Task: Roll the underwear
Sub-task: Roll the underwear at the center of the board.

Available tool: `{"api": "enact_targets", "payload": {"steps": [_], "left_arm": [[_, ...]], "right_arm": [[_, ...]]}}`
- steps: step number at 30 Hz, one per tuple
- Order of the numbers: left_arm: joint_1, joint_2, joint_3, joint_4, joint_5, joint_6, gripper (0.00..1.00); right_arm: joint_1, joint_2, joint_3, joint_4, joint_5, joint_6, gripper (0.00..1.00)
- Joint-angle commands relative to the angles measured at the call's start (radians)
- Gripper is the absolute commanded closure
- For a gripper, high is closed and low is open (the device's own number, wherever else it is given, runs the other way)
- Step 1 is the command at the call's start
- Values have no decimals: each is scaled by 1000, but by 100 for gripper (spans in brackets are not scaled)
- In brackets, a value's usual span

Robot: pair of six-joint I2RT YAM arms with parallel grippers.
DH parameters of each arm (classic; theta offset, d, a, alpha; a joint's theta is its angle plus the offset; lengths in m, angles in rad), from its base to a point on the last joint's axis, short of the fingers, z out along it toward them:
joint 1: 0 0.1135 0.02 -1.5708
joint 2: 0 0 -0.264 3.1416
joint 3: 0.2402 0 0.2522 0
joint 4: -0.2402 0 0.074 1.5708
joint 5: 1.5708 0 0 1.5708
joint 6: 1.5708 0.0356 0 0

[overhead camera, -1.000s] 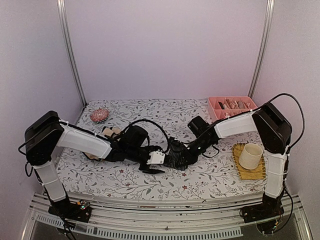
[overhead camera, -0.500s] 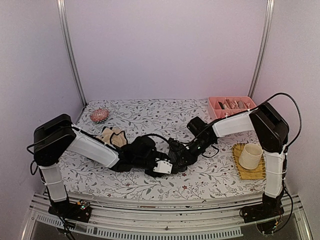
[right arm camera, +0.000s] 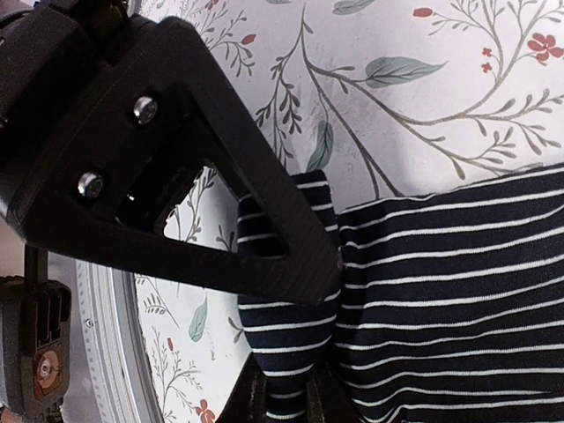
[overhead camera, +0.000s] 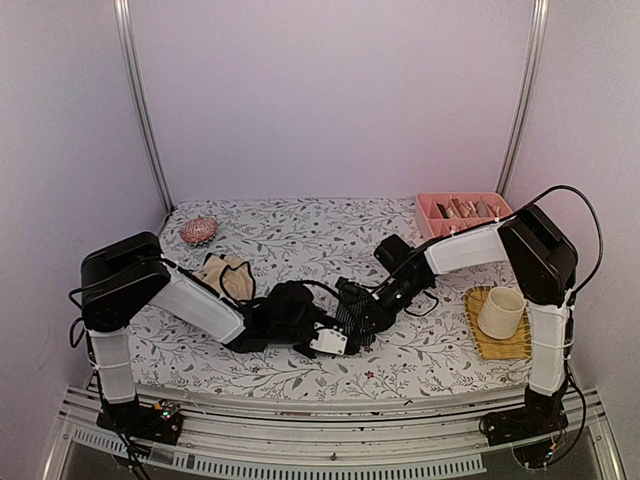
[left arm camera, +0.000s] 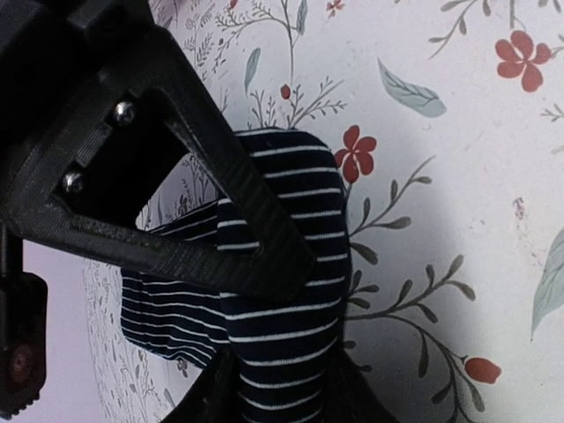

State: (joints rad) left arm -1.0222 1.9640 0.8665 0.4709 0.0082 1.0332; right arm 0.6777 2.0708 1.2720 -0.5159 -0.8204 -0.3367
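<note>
Two soft cloth briefs. Navy briefs, thinly pale-striped, bunched into a thick fold and lying between the jaws of the left gripper. Another fold pinched tight in the right gripper. Both grippers angular, matte black. Beige briefs, black-edged, crumpled behind the left arm, apart from both grippers. One round patterned bowl on the floral tablecloth.

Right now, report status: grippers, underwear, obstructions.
Right gripper shut on navy striped underwear. Left gripper straddles same cloth, grip unclear. Beige underwear lies apart. No obstruction seen.
</note>
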Motion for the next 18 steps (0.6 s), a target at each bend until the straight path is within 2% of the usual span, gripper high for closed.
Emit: {"api": "enact_targets", "payload": {"steps": [1,2,4,6,11,18], "left_arm": [[-23,26,-41,1,3,26,70],[-24,28,-40,-4,5,23,83],[-27,32,-32,-23,5,15,100],[-27,32,-20,-60,14,3,100],[-21,13,37,-242,83,-64,100],[18,29,186,-539,239,-179,100]], "right_arm": [[-1,44,-2,-59,30,-12,95],[-2,43,-1,-59,32,-12,95],[-2,37,-2,-57,43,-12,95],[-3,20,-7,-46,75,-7,92],[-4,-121,-79,25,203,20,71],[-3,-392,-242,157,437,51,58]]}}
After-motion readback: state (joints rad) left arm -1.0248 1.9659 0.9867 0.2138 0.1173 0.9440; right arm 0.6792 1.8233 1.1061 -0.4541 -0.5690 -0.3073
